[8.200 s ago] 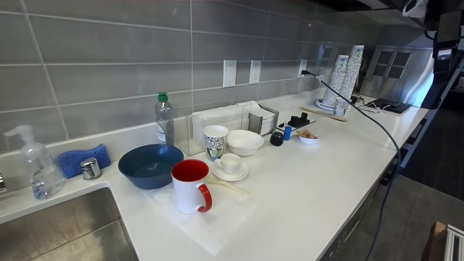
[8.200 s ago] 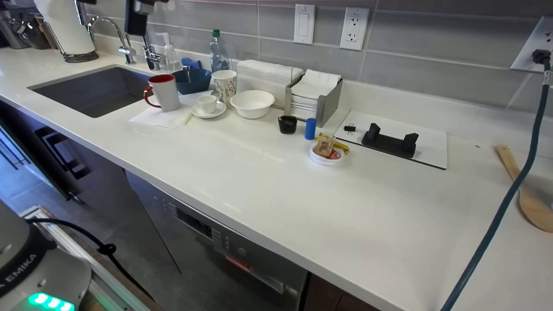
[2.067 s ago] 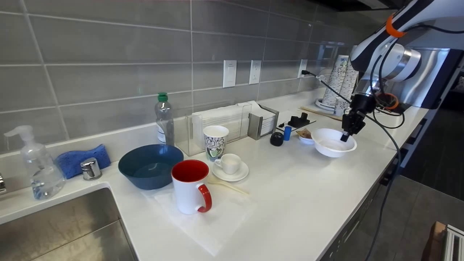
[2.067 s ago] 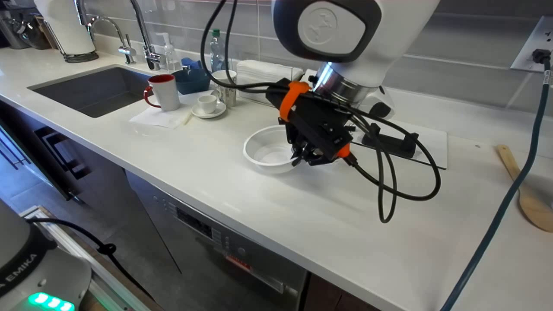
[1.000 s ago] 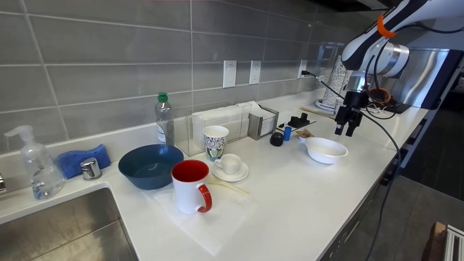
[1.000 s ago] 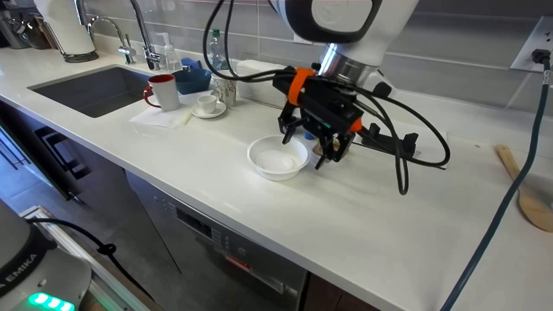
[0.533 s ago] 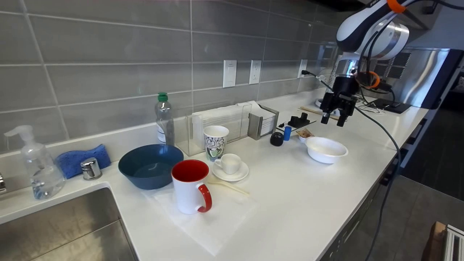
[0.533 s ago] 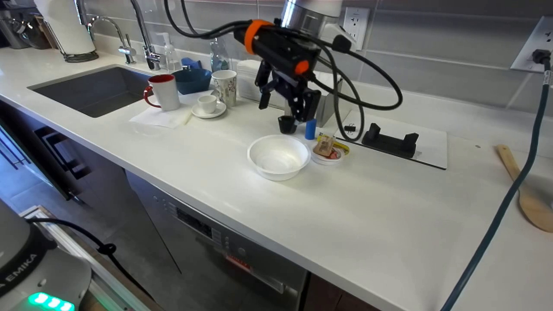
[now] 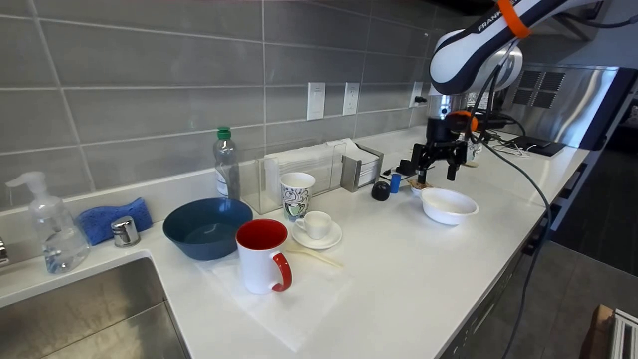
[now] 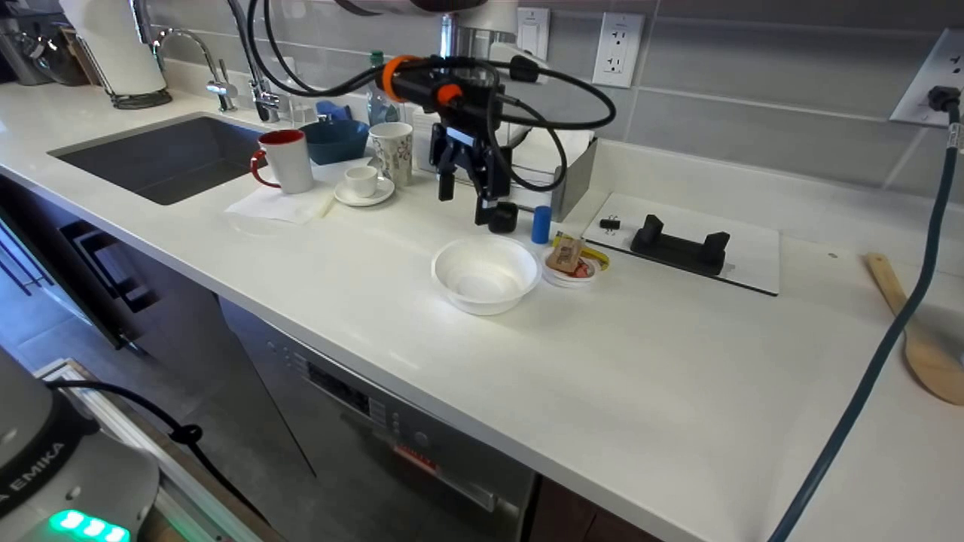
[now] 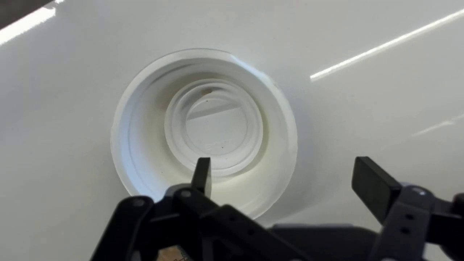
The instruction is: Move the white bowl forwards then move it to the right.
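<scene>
The white bowl [image 10: 486, 275] sits upright on the counter in front of the small dish of packets. It shows in both exterior views [image 9: 448, 208], and the wrist view [image 11: 145, 159] looks down into it. My gripper [image 9: 437, 175] is open and empty, raised above the counter beyond the bowl on its wall side and not touching it. In an exterior view the gripper [image 10: 465, 203] is up and to the left of the bowl. In the wrist view one finger [image 11: 202, 175] overlaps the bowl's lower part; the other finger [image 11: 377, 188] is over bare counter.
The small dish of packets [image 10: 570, 265], blue cylinder [image 10: 541, 224], black object [image 10: 503, 218] and napkin holder [image 10: 576, 181] are near. A cup on a saucer [image 9: 319, 243], red-and-white mug [image 9: 254, 271] and blue bowl [image 9: 207, 232] stand sinkward. A cable [image 10: 866, 376] crosses the counter's far end.
The white bowl has moved from beside the napkins to its present place near the packets. My gripper, at its rim 2.1 s ago, has let go, lifted and moved towards the wall and sink.
</scene>
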Controlling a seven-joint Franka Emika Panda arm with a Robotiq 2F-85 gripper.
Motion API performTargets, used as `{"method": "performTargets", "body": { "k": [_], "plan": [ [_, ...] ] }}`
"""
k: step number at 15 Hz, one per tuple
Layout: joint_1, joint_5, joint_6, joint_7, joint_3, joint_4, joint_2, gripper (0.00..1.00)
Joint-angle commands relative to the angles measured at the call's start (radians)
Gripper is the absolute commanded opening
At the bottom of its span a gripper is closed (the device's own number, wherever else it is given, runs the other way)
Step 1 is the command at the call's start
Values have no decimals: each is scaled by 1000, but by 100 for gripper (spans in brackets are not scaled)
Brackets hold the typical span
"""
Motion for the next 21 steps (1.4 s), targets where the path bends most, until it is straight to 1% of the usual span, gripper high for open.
{"method": "performTargets", "body": {
  "k": [1, 5, 8, 9, 10, 15, 18, 20, 21],
  "plan": [
    [19, -88, 32, 119, -4, -11, 37, 100],
    [22, -132, 125, 163, -13, -23, 82, 100],
    [22, -110, 187, 150, -11, -29, 111, 100],
    [23, -107, 191, 150, -12, -29, 118, 85],
    [24, -104, 193, 147, -12, -27, 126, 74],
    [29, -110, 199, 147, -16, -24, 147, 38],
    [34, -127, 188, 157, -24, -29, 139, 16],
    [35, -134, 175, 161, -29, -34, 130, 3],
    [35, -144, 166, 166, -36, -39, 124, 0]
  ]
}}
